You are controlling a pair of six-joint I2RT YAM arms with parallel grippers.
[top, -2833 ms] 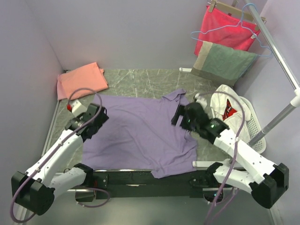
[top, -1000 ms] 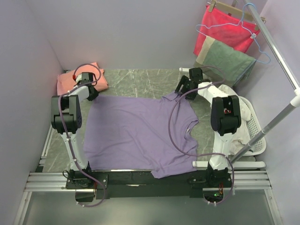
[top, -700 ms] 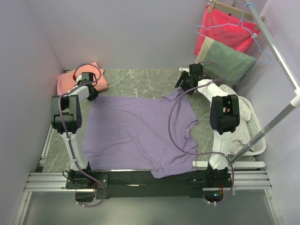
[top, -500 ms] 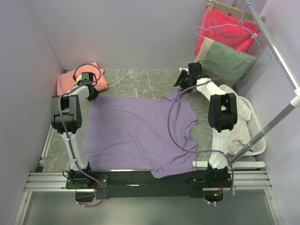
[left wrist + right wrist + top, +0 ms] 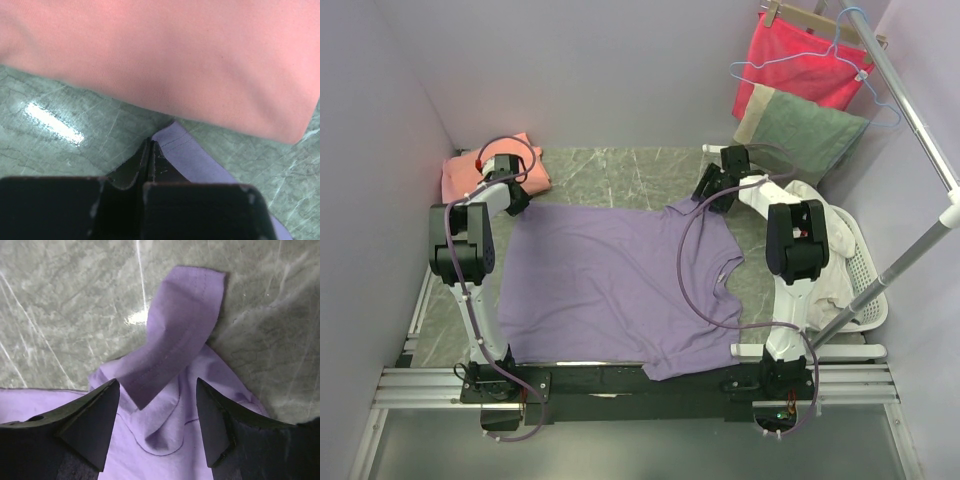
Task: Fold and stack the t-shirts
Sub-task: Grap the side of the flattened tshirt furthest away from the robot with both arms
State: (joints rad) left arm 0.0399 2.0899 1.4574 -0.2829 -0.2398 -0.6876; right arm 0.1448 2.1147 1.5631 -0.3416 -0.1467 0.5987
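The lavender t-shirt (image 5: 610,280) lies spread flat across the table. Its far-left hem corner (image 5: 186,156) runs in under my left gripper (image 5: 149,143), whose fingers are pressed together on that corner. In the top view the left gripper (image 5: 516,200) sits just in front of the folded salmon-pink t-shirt (image 5: 485,172), which fills the upper part of the left wrist view (image 5: 165,55). My right gripper (image 5: 157,412) stands open over the shirt's far-right sleeve (image 5: 182,330), which is flipped back on itself. It holds nothing. From above, the right gripper (image 5: 712,190) hangs at that sleeve.
A white laundry basket (image 5: 865,270) with pale clothes stands at the right. A red cloth (image 5: 800,60) and a grey-green towel (image 5: 800,125) hang from a rail (image 5: 910,110) at the back right. Purple walls close in the left and back.
Both arms have stretched to the shirt's far corners. In the last second the left gripper shut on the hem corner. The right gripper narrowed a little, rose, then dropped back over the sleeve.
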